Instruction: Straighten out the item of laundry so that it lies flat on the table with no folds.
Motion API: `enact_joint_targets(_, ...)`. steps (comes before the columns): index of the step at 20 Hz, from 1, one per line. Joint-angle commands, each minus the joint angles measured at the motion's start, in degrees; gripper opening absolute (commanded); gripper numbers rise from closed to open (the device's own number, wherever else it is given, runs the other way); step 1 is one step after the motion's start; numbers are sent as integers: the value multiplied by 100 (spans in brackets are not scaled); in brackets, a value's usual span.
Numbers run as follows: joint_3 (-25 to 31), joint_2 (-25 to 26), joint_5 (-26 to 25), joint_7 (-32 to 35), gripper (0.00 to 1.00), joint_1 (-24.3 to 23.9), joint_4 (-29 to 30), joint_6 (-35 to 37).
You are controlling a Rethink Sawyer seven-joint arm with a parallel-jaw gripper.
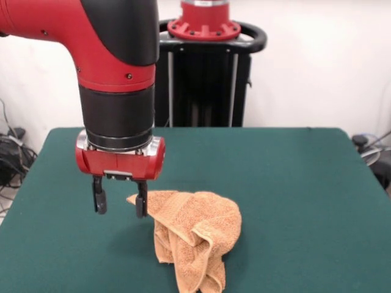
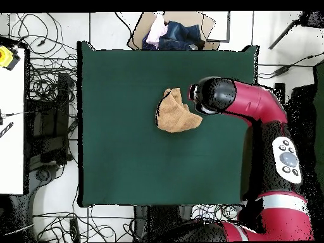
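The orange-tan towel (image 1: 192, 235) lies crumpled in a heap on the green table (image 1: 293, 183), near its front edge, with folds hanging over each other. No label shows. My gripper (image 1: 120, 204) hangs just left of the towel, low over the table, with its jaws apart and nothing between them. One finger (image 1: 142, 206) stands at the towel's pointed left corner. In the overhead view the towel (image 2: 174, 112) sits right of the table's (image 2: 126, 145) middle, and my arm (image 2: 218, 96) is beside it and hides the gripper.
The robot's pedestal (image 1: 204, 67) stands behind the table's far edge. A cardboard box of clothes (image 2: 174, 31) sits beyond one table edge. Cables (image 2: 50, 120) and a white bench (image 2: 11, 126) lie along another side.
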Motion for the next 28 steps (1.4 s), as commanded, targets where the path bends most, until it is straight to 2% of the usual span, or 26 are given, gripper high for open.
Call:
enact_joint_targets(1,394,89,-375,-303,100,220,70,-172)
enact_joint_targets(11,401,24,-503,-328,100,352,-193,113)
enact_joint_targets(16,415,95,-405,-246,100,329,-246,315)
enact_joint_targets(19,436,235,-358,-336,100,333,-564,657)
enact_joint_targets(25,680,813,-369,-872,100,365,-1908,1592)
enact_joint_targets(28,774,1033,-387,-992,100,385,-2370,1798)
